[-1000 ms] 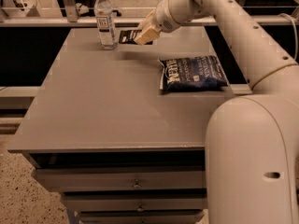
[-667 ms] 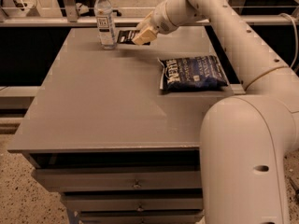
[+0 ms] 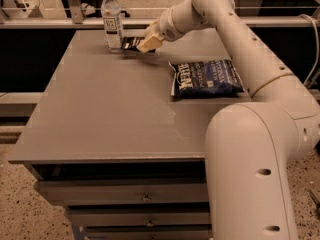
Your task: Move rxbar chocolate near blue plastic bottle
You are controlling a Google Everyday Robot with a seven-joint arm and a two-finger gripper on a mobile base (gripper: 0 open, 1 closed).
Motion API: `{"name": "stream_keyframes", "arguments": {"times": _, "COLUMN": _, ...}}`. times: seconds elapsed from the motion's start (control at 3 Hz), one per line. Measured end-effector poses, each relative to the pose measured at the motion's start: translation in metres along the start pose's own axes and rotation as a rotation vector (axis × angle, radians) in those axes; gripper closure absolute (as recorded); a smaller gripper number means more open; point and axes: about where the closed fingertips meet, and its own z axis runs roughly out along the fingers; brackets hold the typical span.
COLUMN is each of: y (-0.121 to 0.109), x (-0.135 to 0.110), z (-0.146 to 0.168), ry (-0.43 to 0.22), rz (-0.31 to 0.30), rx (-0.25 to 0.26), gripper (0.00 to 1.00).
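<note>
The rxbar chocolate (image 3: 130, 44), a small flat black wrapper, is at the tip of my gripper (image 3: 145, 43) at the far side of the table. The gripper is opening at the bar's right end and letting it go low over the tabletop, with a shadow just beneath it. The blue plastic bottle (image 3: 112, 19), clear with a white cap and a pale label, stands upright just left of the bar, a small gap away. My arm reaches in from the right, over the back of the table.
A puffy blue bag (image 3: 207, 78) lies flat on the right side of the grey table (image 3: 110, 114). Drawers are under the table's front edge. A rail and dark gaps run behind the table. My robot's body fills the lower right.
My gripper has moved a little left and down with the rxbar, bringing it closer to the bottle and the tabletop. The bottle and the bag have not moved.
</note>
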Motion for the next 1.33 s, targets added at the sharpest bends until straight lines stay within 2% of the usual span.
{"name": "stream_keyframes", "arguments": {"times": 1.0, "y": 0.001, "x": -0.004, "z": 0.017, "ry": -0.015, "rz": 0.013, "rx": -0.010, "gripper": 0.05}}
{"name": "stream_keyframes", "arguments": {"times": 1.33, "y": 0.002, "x": -0.005, "z": 0.019, "ry": -0.016, "rz": 0.014, "rx": -0.015, "gripper": 0.00}}
